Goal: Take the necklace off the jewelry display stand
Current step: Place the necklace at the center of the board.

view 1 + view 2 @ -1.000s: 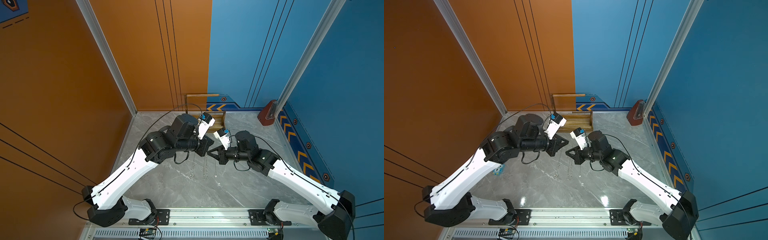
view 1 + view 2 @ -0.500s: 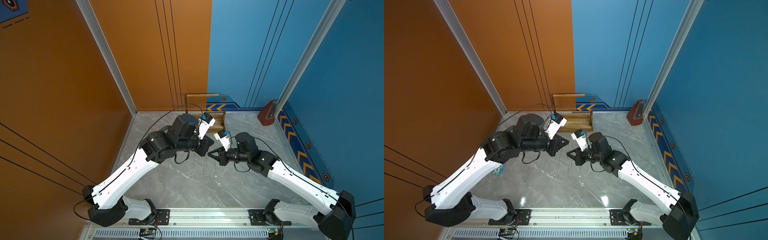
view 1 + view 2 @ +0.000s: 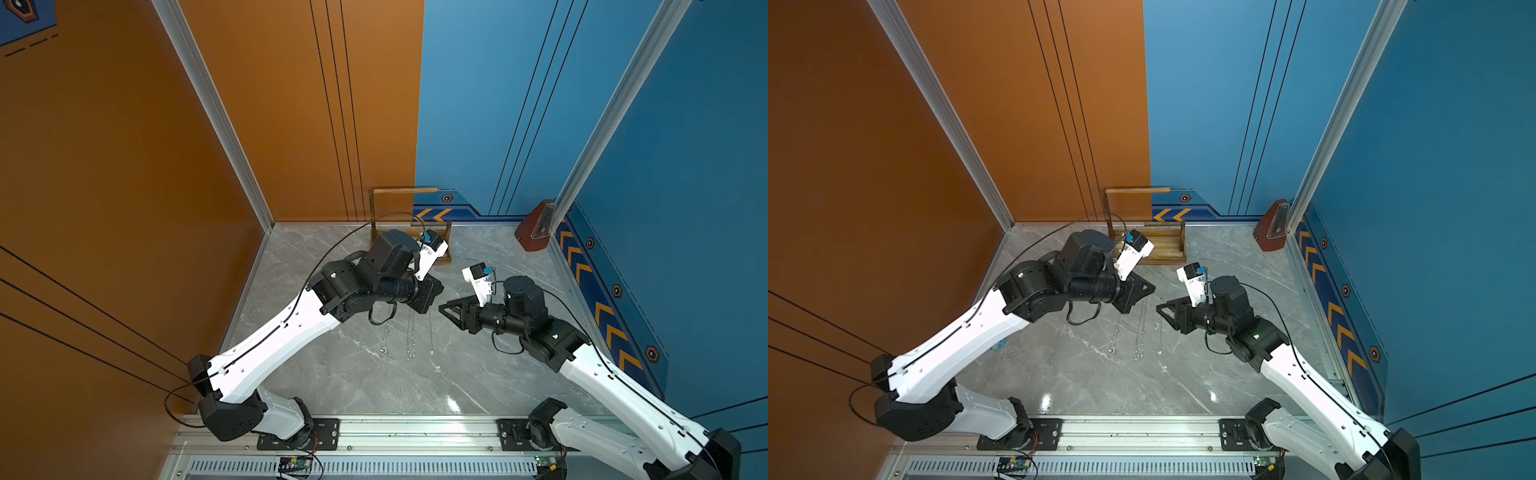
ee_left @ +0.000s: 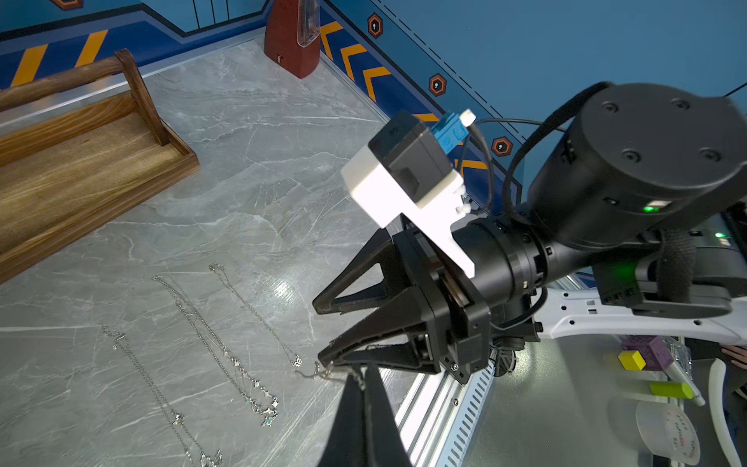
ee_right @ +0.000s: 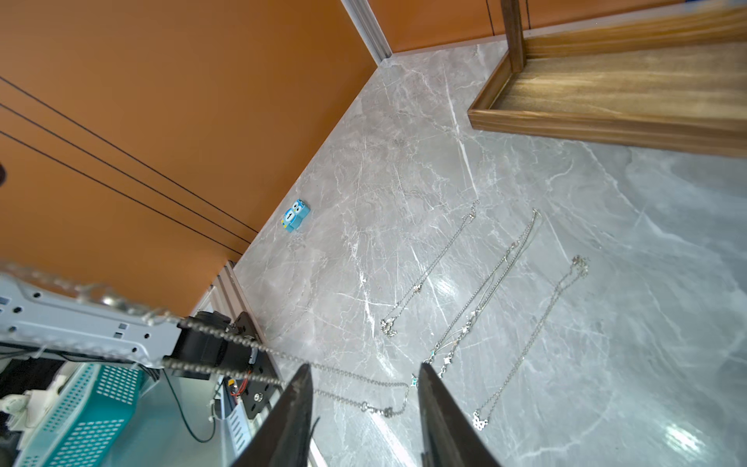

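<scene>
The wooden jewelry display stand (image 3: 403,190) (image 3: 1163,245) (image 4: 81,174) (image 5: 606,93) stands at the back of the table, and I see nothing hanging on its crossbar. My left gripper (image 4: 364,378) (image 3: 434,291) (image 3: 1150,287) hovers in front of it, shut on a thin silver necklace (image 4: 319,372) (image 5: 355,398) that dangles from its tips. My right gripper (image 5: 364,370) (image 4: 319,331) (image 3: 442,308) (image 3: 1159,308) faces it closely with its jaws open. In the right wrist view the chain runs across the gap between the fingers. Whether it touches a finger I cannot tell.
Three more necklaces (image 3: 409,332) (image 3: 1138,332) (image 4: 218,347) (image 5: 485,291) lie side by side on the grey marble table under the grippers. A red-brown wedge-shaped object (image 3: 536,226) (image 3: 1273,226) (image 4: 291,40) stands in the back right corner. A small blue owl figure (image 5: 296,214) sits by the orange wall.
My right gripper has opened and drawn back to the right, away from the left gripper. The left arm has moved a little to the right, still shut on the chain.
</scene>
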{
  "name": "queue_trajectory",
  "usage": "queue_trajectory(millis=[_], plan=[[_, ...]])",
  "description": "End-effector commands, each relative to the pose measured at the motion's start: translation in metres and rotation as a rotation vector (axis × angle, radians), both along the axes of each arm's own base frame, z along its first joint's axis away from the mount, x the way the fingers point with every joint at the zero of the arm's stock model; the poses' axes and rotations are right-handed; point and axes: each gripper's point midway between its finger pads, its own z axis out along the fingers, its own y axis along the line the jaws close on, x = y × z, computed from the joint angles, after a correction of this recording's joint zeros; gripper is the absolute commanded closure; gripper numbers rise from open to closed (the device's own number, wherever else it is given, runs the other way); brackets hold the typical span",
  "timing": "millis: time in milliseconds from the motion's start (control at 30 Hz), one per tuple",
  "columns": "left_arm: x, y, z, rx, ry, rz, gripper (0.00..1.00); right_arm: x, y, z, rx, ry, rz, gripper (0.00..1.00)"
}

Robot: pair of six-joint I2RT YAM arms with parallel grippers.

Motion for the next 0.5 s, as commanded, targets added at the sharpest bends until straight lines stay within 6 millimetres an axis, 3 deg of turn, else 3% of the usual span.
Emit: queue_trajectory(millis=[0,467], plan=[[-0.006,-0.014,0.004,-0.024,0.009,-0.038,1.0,-0.007,-0.007,-0.001,0.027,0.013,0.013,0.48],[-0.002,-0.023,0.006,-0.032,0.014,-0.057,1.0,-0.019,-0.038,-0.018,0.087,-0.013,-0.022,0.33]])
